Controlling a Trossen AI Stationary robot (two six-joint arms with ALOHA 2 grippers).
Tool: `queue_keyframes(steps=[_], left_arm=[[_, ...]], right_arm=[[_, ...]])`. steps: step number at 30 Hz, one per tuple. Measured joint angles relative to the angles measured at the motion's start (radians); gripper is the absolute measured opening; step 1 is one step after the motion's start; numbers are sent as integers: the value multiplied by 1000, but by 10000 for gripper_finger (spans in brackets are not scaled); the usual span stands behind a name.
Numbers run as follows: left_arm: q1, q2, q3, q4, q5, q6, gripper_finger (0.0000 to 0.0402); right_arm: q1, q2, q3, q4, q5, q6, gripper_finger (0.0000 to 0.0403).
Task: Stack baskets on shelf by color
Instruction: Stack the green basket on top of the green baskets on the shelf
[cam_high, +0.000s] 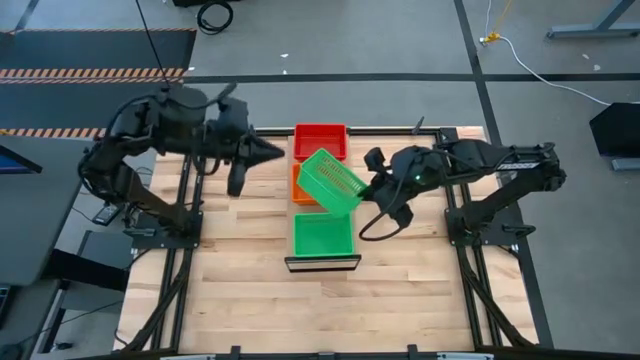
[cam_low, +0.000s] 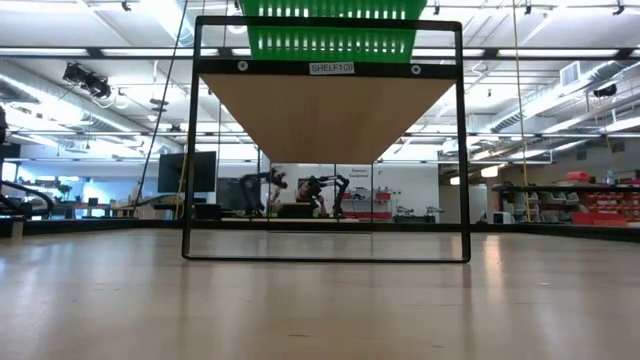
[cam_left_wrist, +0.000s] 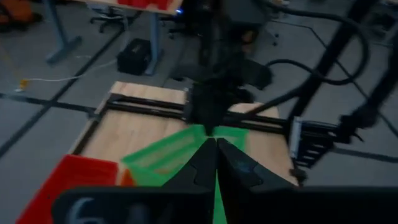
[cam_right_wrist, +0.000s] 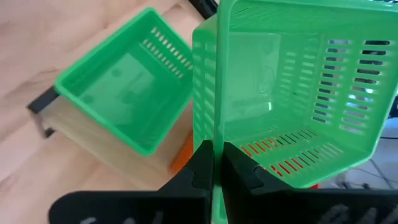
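Holding a green basket (cam_high: 331, 180) by its rim, the right gripper (cam_high: 367, 190) has both fingers clenched on one wall, as the right wrist view shows, with the wall edge running straight up between them. A pinch on the rim leaves the open mouth free, so my read is that the basket can nest into the green basket on the shelf (cam_high: 323, 238), which sits at the near end of the shelf (cam_high: 322, 263) with its mouth up. The carried basket hangs in the air, tilted, over the orange basket (cam_high: 296, 186), between the red basket (cam_high: 320, 141) at the far end and the green one at the near end. Its long axis runs diagonally across the shelf line, not yet squared to it, and its mouth faces partly towards the right arm. Judgement: it needs rotating level and aligning with the seated basket before lowering. The left gripper (cam_high: 270, 151) is moving just left of the red basket, fingertips pressed together on nothing, pointing towards the shelf.
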Motion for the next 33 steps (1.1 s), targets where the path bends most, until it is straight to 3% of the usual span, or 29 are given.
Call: queue_keyframes(steps=[10, 17, 25, 33], left_arm=[[-125, -5, 0, 12, -38, -81, 11], [-159, 0, 0, 103, -214, -118, 17], [-160, 3, 0, 170, -237, -136, 8], [-179, 11, 0, 166, -268, -159, 13]], right_arm=[[69, 42, 23, 31, 36, -64, 17], [70, 50, 80, 27, -54, -71, 17], [74, 50, 102, -49, -181, -133, 17], [88, 50, 102, -192, -202, -275, 17]])
